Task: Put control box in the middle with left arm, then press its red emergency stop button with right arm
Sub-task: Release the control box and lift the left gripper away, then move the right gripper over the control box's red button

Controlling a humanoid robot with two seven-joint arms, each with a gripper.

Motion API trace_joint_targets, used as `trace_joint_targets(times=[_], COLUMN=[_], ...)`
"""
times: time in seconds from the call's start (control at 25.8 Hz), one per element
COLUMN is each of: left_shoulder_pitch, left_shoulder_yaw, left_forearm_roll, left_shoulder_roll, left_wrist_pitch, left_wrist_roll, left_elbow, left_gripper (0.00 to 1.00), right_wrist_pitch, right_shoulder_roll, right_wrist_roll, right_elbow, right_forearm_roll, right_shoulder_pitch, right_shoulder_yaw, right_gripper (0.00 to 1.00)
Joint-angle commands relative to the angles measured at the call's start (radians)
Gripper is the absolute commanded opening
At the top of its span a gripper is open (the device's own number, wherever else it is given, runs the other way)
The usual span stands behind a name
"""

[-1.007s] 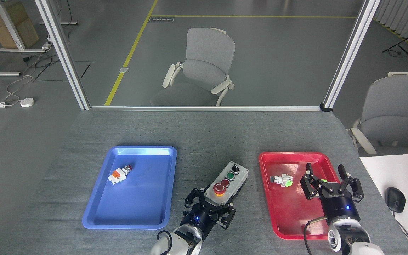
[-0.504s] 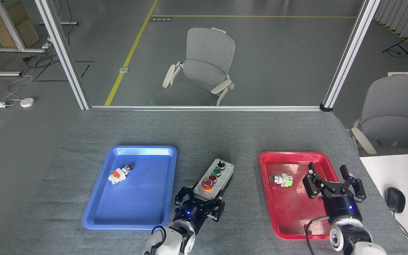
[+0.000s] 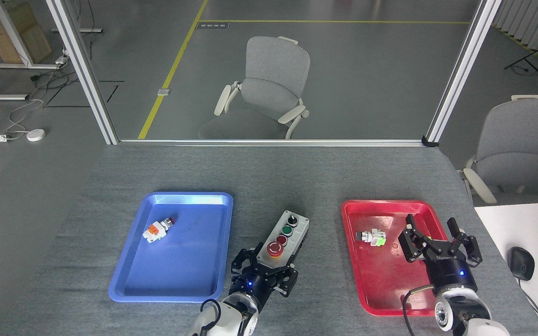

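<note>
Head view: a grey cloth table [image 3: 269,177] fills the lower half. The control box [image 3: 284,236] lies on the bare cloth in the middle [image 3: 318,261], between a blue tray [image 3: 131,261] on the left and a red tray [image 3: 350,224] on the right, touching neither. It lies at a slant, its far end tipped to the right. Along its pale top run a black knob [image 3: 291,218] at the far end, a green button [image 3: 287,230], a small red button [image 3: 281,240], and the red stop button [image 3: 275,249] with its yellow ring at the near end.

The left gripper [image 3: 265,270] comes up from the bottom edge and sits at the box's near end. Its fingers [image 3: 243,257] spread to either side of that end; whether they press the box's sides cannot be told from here.

The right gripper [image 3: 437,233] stands over the right part of the red tray, well apart from the box. Its jaws are spread wide with nothing between them.

In the blue tray lies a small orange-white push-button [image 3: 156,229] with a red tip. In the red tray lies a small part [image 3: 371,237] in white, grey and green, just left of the right gripper.

Beyond the table stands a grey chair [image 3: 266,88] on a grey floor; another chair [image 3: 521,149] is at the right edge, and a black mouse [image 3: 521,262] lies on a white desk [image 3: 507,224].
</note>
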State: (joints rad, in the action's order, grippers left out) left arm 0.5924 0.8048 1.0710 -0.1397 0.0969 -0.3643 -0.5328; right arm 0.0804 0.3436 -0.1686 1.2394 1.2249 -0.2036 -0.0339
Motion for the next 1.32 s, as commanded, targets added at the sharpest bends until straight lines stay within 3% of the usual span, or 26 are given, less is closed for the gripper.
trace_joint_targets(times=[0.0,0.19,0.35,0.5,0.62,0.74,0.85,1.01,1.12,1.28], left_shoulder_pitch=[0.001,-0.005,-0.039,-0.052,-0.072,-0.094,-0.126,-0.209,-0.253,-0.259], left_shoulder_yaw=[0.001,-0.009,-0.032,-0.142,-0.190,-0.223,-0.283,-0.461,-0.573,-0.596], left_forearm_roll=[0.000,0.001,0.001,0.001,0.000,-0.003,-0.014,-0.019,-0.017,-0.020], left_shoulder_roll=[0.000,0.000,0.025,0.111,0.160,0.207,0.261,0.316,0.354,0.430], left_wrist_pitch=[0.006,0.030,0.072,0.064,0.061,0.058,0.018,-0.098,-0.170,-0.184], left_wrist_roll=[-0.027,-0.030,-0.048,-0.044,-0.033,-0.022,0.015,0.019,0.024,0.041], left_elbow=[0.001,-0.029,-0.142,-0.277,-0.363,-0.429,-0.477,-0.529,-0.532,-0.527], left_gripper=[0.99,0.99,0.99,0.99,0.99,0.99,0.99,0.99,0.99,0.99], right_wrist_pitch=[0.009,0.013,0.002,0.010,0.019,0.021,0.030,0.052,0.073,0.073], right_shoulder_roll=[-0.001,-0.001,0.002,0.008,0.003,-0.009,-0.051,-0.129,-0.170,-0.187], right_wrist_roll=[0.000,0.000,-0.008,-0.012,-0.051,-0.100,-0.101,-0.097,-0.094,-0.094], right_elbow=[-0.002,-0.011,-0.032,-0.089,-0.106,-0.135,-0.189,-0.248,-0.282,-0.325], right_forearm_roll=[0.001,-0.001,-0.001,-0.038,-0.051,-0.051,-0.051,-0.051,-0.051,-0.051], right_shoulder_pitch=[0.000,-0.003,-0.028,-0.108,-0.168,-0.229,-0.287,-0.309,-0.313,-0.300], right_shoulder_yaw=[-0.001,-0.001,0.002,0.020,0.098,0.241,0.388,0.514,0.574,0.605], right_gripper=[1.00,0.99,0.95,0.48,0.32,0.00,0.00,0.00,0.00,0.00])
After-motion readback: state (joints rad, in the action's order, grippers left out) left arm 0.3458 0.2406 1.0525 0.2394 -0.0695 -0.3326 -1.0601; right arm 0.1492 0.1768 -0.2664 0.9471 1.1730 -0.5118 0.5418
